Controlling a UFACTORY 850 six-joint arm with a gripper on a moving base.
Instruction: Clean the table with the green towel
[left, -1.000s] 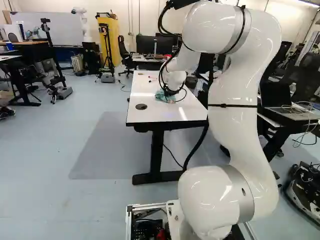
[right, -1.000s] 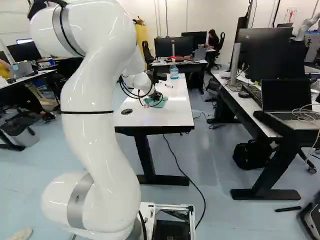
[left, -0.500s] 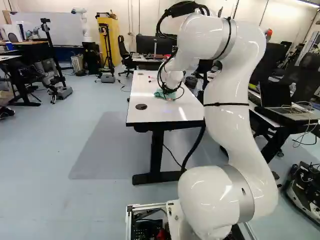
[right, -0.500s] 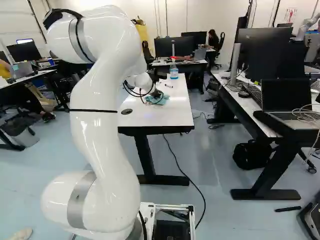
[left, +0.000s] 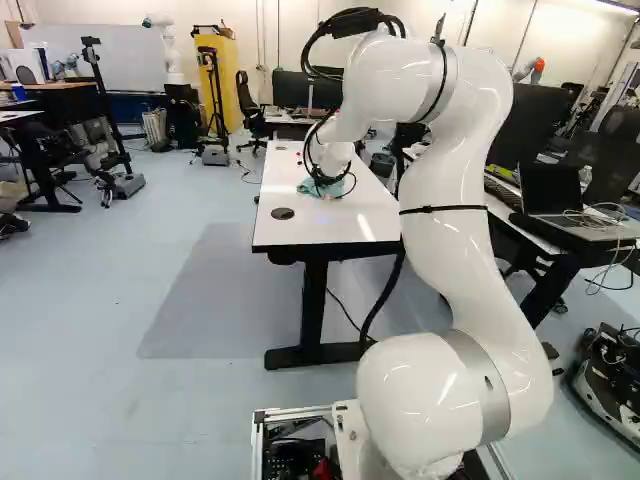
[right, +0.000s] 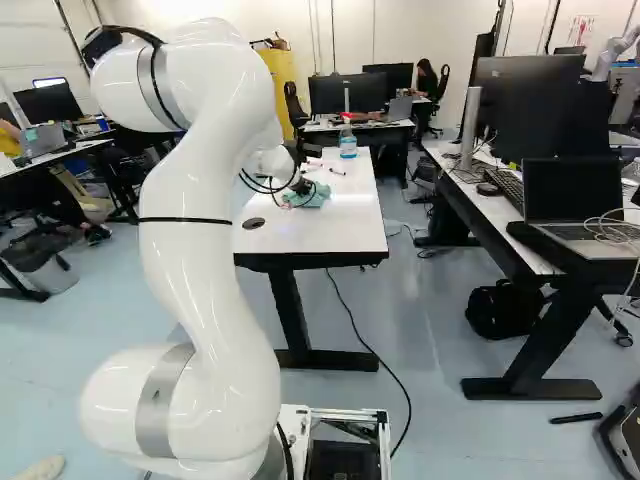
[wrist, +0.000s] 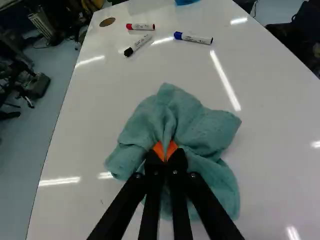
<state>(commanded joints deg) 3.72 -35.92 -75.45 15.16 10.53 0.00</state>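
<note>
Black two-fingered claw (right: 306, 188) grips crumpled green cloth towel (wrist: 205, 130); tips hidden in folds. Farther ahead, blue-tinted clear plastic bottle (right: 348, 146), mostly cut off in wrist view.

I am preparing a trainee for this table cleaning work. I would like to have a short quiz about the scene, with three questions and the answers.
1. True or false: the tool is shut on the green towel.
2. How many markers lie ahead of the towel on the table? a) two; b) three; c) five
3. Fill in: the bottle toward the table's far end has a ____ top.

Key: 1 true; 2 b; 3 red.
</note>
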